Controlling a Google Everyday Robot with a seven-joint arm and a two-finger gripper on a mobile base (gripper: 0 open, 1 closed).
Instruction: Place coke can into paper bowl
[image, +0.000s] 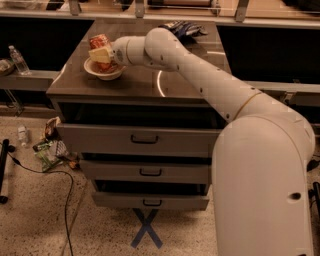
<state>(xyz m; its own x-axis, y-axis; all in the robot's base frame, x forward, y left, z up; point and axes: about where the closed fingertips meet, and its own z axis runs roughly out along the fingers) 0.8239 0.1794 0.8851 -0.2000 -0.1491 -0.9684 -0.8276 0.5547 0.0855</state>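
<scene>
My pincer reaches over the left rear part of the grey-brown worktop, its pale yellow fingers letting go of the red cylindrical coke can. The can leans a little, its lower end down inside the shallow off-white round paper bowl - whether it touches the bottom, I cannot tell. The bowl stands on the worktop near its left edge. A crumpled dark blue snack bag lies well apart at the back - to the right of my arm. Below the worktop are three drawers.
</scene>
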